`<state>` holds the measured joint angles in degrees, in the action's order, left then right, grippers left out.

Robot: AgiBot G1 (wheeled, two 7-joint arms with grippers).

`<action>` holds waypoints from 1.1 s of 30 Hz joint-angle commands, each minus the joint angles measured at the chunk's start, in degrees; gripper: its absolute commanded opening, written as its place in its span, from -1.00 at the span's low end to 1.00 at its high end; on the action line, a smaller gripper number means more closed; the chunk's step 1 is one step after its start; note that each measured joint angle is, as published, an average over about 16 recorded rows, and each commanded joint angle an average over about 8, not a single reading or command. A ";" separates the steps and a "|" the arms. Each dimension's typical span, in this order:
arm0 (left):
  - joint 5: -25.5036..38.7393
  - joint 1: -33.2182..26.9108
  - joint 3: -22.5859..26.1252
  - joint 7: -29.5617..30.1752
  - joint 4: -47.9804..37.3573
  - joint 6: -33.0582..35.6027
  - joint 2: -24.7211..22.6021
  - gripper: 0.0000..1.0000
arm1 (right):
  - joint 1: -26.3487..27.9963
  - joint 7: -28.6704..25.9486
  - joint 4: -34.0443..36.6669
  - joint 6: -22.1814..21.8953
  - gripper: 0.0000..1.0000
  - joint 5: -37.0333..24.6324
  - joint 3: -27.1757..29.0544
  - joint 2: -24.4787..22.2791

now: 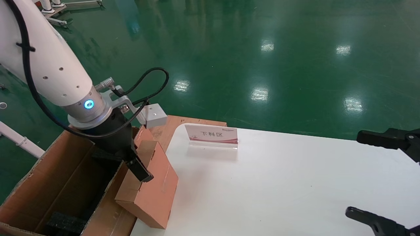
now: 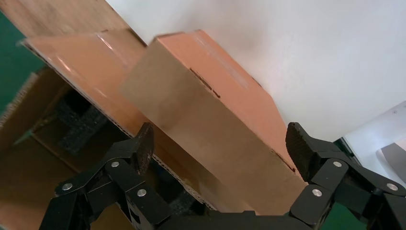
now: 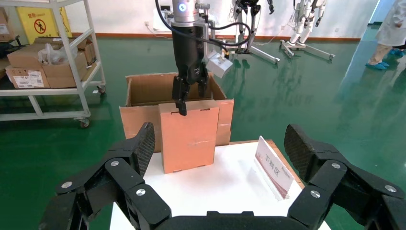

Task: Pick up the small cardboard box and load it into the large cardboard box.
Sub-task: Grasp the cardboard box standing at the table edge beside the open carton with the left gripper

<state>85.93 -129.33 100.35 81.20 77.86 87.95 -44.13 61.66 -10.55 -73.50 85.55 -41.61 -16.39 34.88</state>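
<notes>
Small cardboard box sits lower left of centre in the head view, standing tilted at the left edge of the white table, leaning against or just beside the near wall of the large cardboard box. Left claw is at its top end; in the right wrist view one finger lies on the box's front face, in the left wrist view the fingers straddle the box, spread wide, so contact looks loose or partial; it's not gripping the box. Large box at lower left is open, black foam inside, small box not in it yet. Judgement: pick stage only, lift and loading both left to do. Right claw parked at the right edge, wide open, empty. Sign stands on the table, upper middle.
</notes>
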 commanded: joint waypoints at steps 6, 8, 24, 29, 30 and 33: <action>-0.23 0.19 1.95 1.30 -0.01 -0.85 -0.03 1.00 | 0.01 0.01 0.00 -0.01 1.00 0.02 -0.03 -0.01; -0.31 0.34 2.30 1.57 -0.02 -1.15 -0.02 1.00 | 0.01 0.02 0.00 -0.02 1.00 0.02 -0.04 -0.01; 0.25 2.61 3.69 2.54 -0.13 -4.71 1.61 1.00 | 0.02 0.05 0.00 -0.04 1.00 0.07 -0.10 -0.04; 1.03 3.47 4.10 2.67 -0.17 -5.73 1.91 1.00 | 0.02 0.06 0.00 -0.05 1.00 0.08 -0.11 -0.05; 1.09 3.62 4.15 2.61 -0.17 -5.93 1.97 1.00 | 0.02 0.06 0.00 -0.05 1.00 0.08 -0.11 -0.05; 1.04 3.98 4.19 2.37 -0.17 -6.49 2.19 1.00 | 0.02 0.07 0.01 -0.06 1.00 0.09 -0.11 -0.05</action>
<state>86.88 -125.49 104.48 83.61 77.69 81.61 -41.98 61.68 -10.48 -73.49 85.49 -41.53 -16.50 34.83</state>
